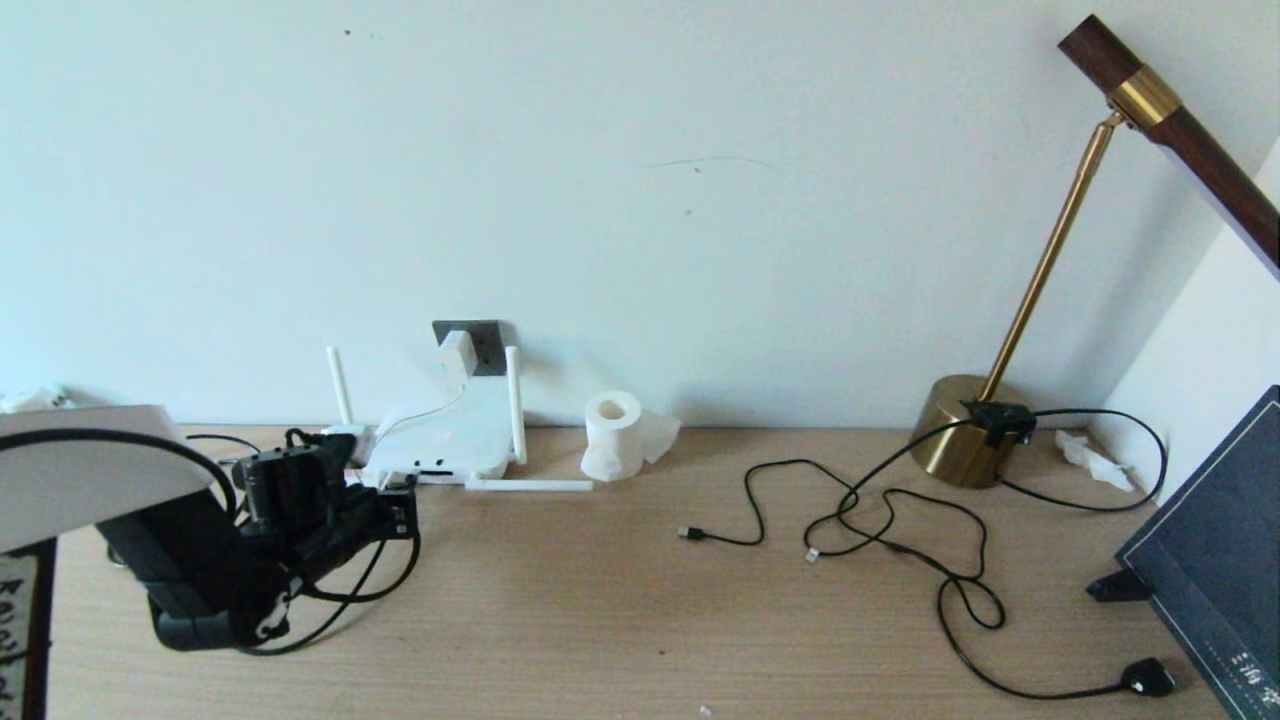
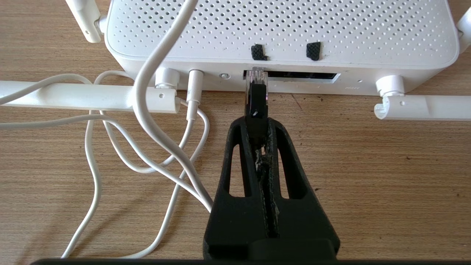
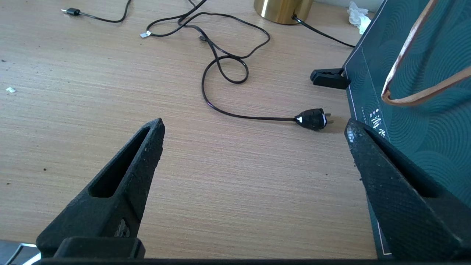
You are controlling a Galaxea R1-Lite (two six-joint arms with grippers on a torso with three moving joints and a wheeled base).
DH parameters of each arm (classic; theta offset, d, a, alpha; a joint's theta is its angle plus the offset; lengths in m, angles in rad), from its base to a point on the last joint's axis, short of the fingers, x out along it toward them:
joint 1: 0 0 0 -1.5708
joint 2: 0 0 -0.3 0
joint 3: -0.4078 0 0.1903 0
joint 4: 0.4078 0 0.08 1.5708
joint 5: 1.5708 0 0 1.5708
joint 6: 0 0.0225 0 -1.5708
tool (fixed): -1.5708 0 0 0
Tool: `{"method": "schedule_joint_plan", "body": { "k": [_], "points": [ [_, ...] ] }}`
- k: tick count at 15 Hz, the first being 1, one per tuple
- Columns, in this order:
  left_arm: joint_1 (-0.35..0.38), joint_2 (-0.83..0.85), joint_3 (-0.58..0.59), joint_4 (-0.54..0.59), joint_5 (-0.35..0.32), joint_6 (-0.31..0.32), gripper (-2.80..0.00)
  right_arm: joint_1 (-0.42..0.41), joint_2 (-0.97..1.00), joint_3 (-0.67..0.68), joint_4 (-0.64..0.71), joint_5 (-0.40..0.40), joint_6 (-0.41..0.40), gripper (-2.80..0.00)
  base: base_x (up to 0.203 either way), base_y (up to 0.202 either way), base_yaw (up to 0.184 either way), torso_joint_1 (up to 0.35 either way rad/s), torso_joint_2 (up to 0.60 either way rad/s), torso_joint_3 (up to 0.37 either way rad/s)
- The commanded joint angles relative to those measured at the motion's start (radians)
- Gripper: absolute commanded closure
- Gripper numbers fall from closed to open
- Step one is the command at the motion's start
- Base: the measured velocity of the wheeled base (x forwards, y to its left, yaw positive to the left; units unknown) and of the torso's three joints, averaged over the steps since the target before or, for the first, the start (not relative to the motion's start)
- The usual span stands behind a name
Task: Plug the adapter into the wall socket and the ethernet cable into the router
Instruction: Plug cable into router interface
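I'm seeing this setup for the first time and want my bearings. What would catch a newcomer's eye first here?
First, the left gripper, shut on the ethernet cable, holds its clear plug tip at the port slot of the white router by the wall. Behind it the adapter sits in the wall socket. On the robot's right, a brass lamp trails loose black cords beside the open, idle right gripper.

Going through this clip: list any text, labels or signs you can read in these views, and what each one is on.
"RESET", faint, on the router front edge beside a pinhole.
"海", a white character on the dark teal box, near its edge; the smaller characters under it are too small to read.
Black markings on the white strip at the desk's left edge: cut off, unreadable.
Nothing else legible.
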Motion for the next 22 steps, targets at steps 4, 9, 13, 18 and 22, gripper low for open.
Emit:
{"method": "schedule_joint_plan", "body": {
  "k": [4, 9, 13, 18, 22],
  "points": [
    [0.000, 0.012, -0.001, -0.008, 0.000, 0.001, 0.00, 0.000, 0.002, 0.000, 0.002, 0.000, -0.002, -2.80, 0.000, 0.000, 0.000, 0.000, 0.00, 0.000],
    [0.000, 0.012, 0.001, -0.008, 0.000, 0.001, 0.00, 0.000, 0.002, 0.000, 0.002, 0.000, -0.001, -2.80, 0.000, 0.000, 0.000, 0.000, 0.00, 0.000],
    [-0.001, 0.012, 0.001, -0.008, 0.000, 0.001, 0.00, 0.000, 0.000, 0.000, 0.002, 0.000, -0.001, -2.80, 0.000, 0.000, 0.000, 0.000, 0.00, 0.000],
    [0.000, 0.004, -0.002, -0.008, 0.000, 0.001, 0.00, 0.000, 0.002, 0.000, 0.002, 0.000, -0.002, -2.80, 0.000, 0.000, 0.000, 0.000, 0.00, 0.000],
    [0.000, 0.004, -0.018, -0.008, 0.001, 0.001, 0.00, 0.000, 0.002, 0.000, 0.002, 0.000, -0.002, -2.80, 0.000, 0.000, 0.000, 0.000, 0.00, 0.000]
  ]
}}
